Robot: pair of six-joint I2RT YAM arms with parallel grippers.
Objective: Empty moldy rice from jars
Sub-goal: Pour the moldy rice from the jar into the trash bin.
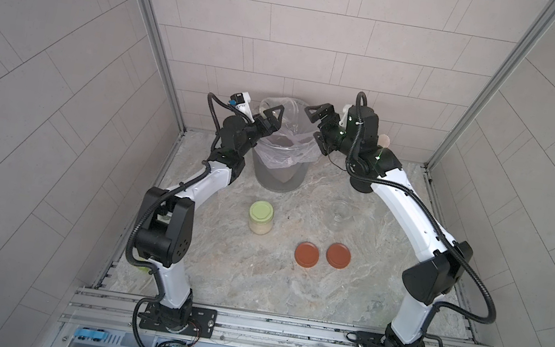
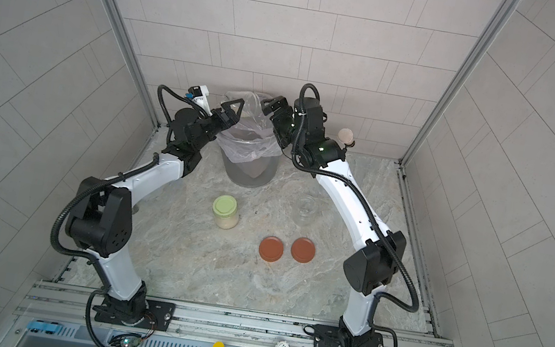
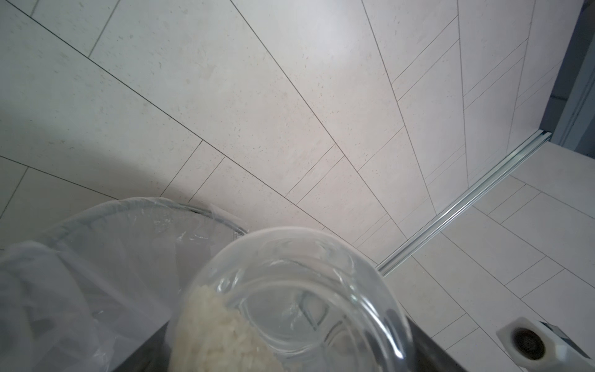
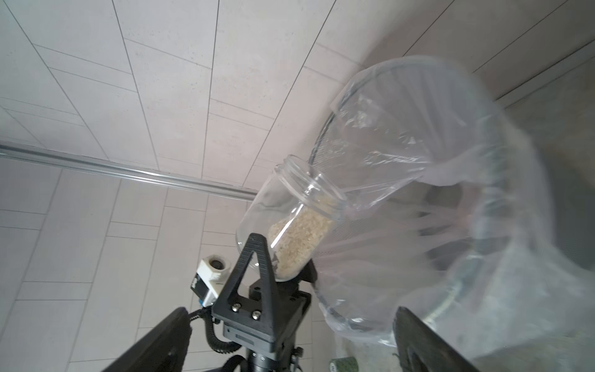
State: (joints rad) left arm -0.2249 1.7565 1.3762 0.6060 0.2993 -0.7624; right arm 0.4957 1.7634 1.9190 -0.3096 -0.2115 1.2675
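My left gripper (image 4: 283,254) is clamped on an open jar (image 4: 289,206), tilted at the rim of the bin (image 1: 277,178), with beige moldy rice (image 4: 299,238) lying along its lower side. The loose liner (image 4: 450,167) crowds its neck. My right gripper (image 1: 317,126) gapes wide and empty, opposite. On the bench (image 1: 215,270) are a green-lidded jar (image 1: 261,217), an empty jar (image 1: 338,214) and two red lids (image 1: 307,255).

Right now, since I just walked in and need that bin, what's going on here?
The left gripper holds an open jar tipped over the lined bin, rice inside. The right gripper hangs open beside it, empty. An empty jar, two red lids and a closed green-lidded jar stand on the table.
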